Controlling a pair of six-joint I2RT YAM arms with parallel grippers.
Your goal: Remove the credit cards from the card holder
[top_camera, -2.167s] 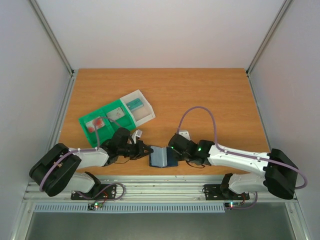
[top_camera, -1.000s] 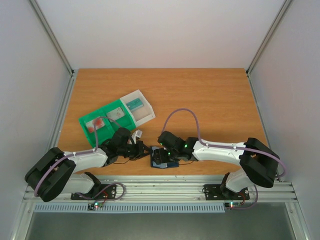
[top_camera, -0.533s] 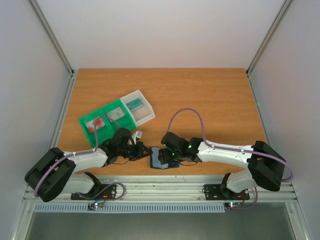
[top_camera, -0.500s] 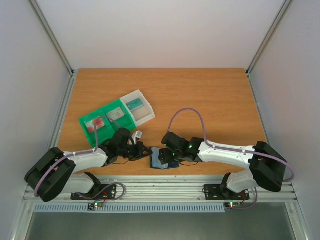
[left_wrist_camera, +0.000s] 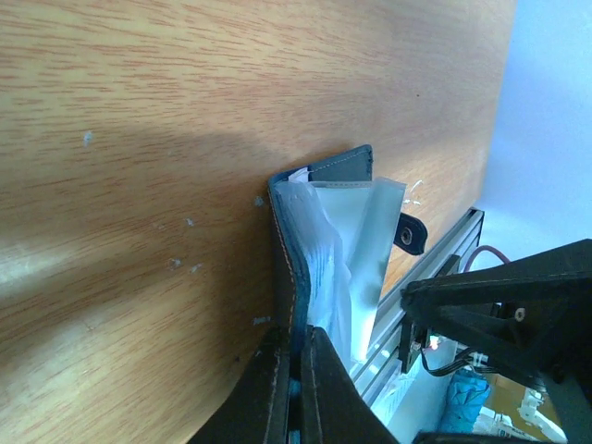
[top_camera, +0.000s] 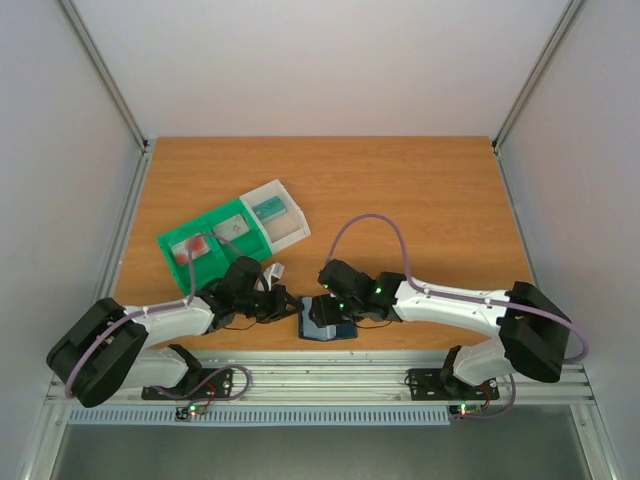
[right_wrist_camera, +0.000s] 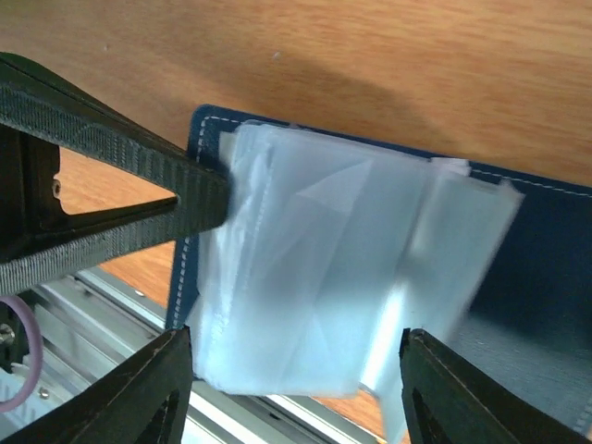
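Card holder (left_wrist_camera: 328,171) pinched at its edge by left gripper (left_wrist_camera: 292,351), right gripper (right_wrist_camera: 296,379) hovering above, jaws apart

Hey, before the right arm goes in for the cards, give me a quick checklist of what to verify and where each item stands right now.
1. Left gripper clamped on the card holder edge: ok.
2. Tab clasp undone, card holder open: ok.
3. Plastic sleeves fanned out and exposed: ok.
4. Right gripper open, fingers either side of the sleeves: ok.
5. Card edge visible to pinch: cannot tell; the sleeves look pale and blurred.
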